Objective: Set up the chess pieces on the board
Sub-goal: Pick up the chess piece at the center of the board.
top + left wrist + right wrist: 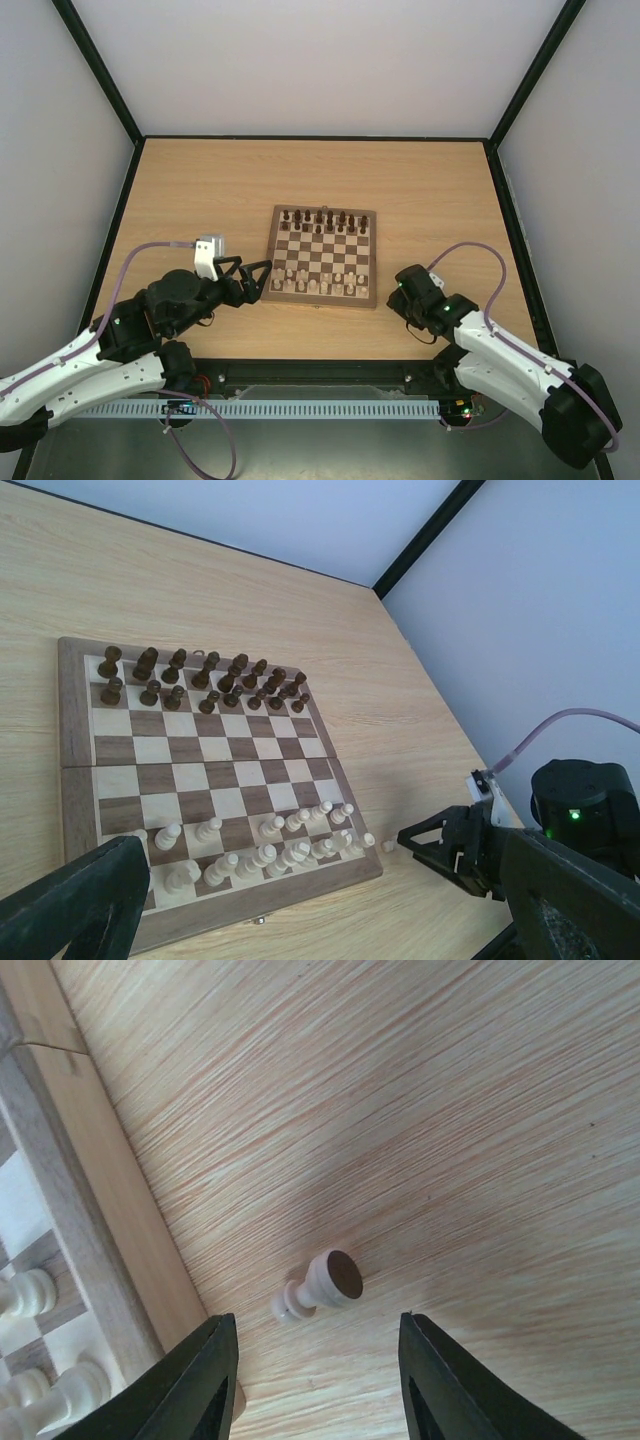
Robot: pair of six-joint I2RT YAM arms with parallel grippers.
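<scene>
Black fingers (pixel 215 1380) of the right tool (pixel 318 1322) filled the bottom of the right wrist view. They stood apart, and the desk (pixel 450 1110) showed between them. One pale pawn (pixel 322 1282) lay on its side on the desk, just ahead of the gap between the tips. It touched neither finger, and its round base was turned toward the camera. The pawn was off the board (pixel 110 1210), just beside the wooden border, which ran down the left of that view. Some pale pieces (pixel 25 1295) stood on the squares at the lower left.

From the top view, the board sat in the middle of the desk. Dark pieces (pixel 322 218) stood in its two upper rows and pale pieces in the two lower rows. I cannot tell if every square there was taken. The right tool was low at the lower right corner of the board. The left tool (pixel 260 280) was just beside the lower left corner, with its fingers wide apart and nothing between them.
</scene>
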